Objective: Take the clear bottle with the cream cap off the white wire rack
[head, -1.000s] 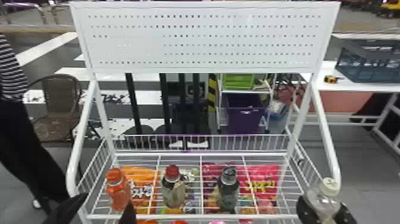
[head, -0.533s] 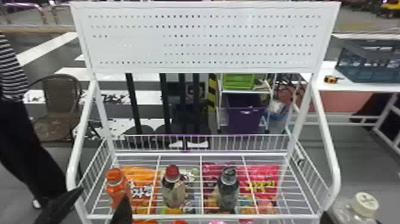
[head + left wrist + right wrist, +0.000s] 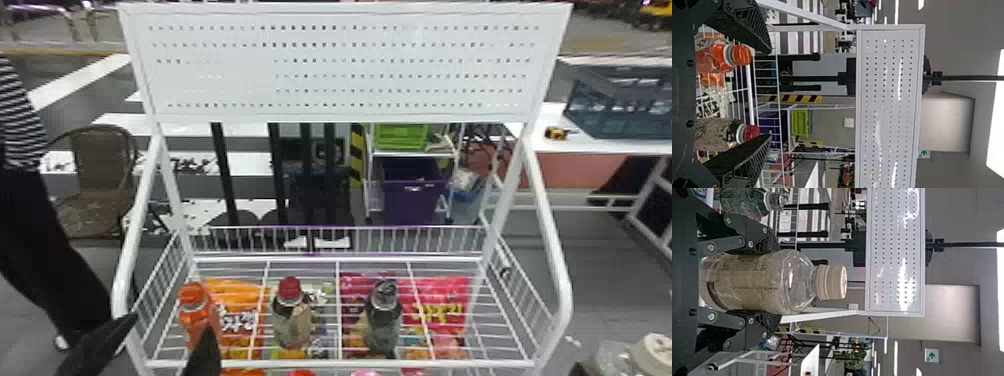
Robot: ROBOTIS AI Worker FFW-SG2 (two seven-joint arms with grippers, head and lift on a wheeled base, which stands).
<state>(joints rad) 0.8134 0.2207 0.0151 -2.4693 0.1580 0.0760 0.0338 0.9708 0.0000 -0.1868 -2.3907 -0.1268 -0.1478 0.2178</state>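
1. Carried farther right and nearer you since the earlier frame: the clear bottle [image 3: 756,282], cream cap [image 3: 830,282] on, its sides clasped by your right gripper [image 3: 774,284].
2. Bottle is roughly upright, outside the white wire rack [image 3: 340,363]; removal looks done.
3. Your left gripper [image 3: 768,94], fingers apart, is near the orange bottle [image 3: 715,56].

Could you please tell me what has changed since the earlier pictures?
The right gripper kept hold of the clear bottle and carried it toward the robot's right, away from the white wire rack and lower in the head view. The open left gripper shifted only slightly. The orange bottle, red-capped bottle and dark bottle stayed on the rack.
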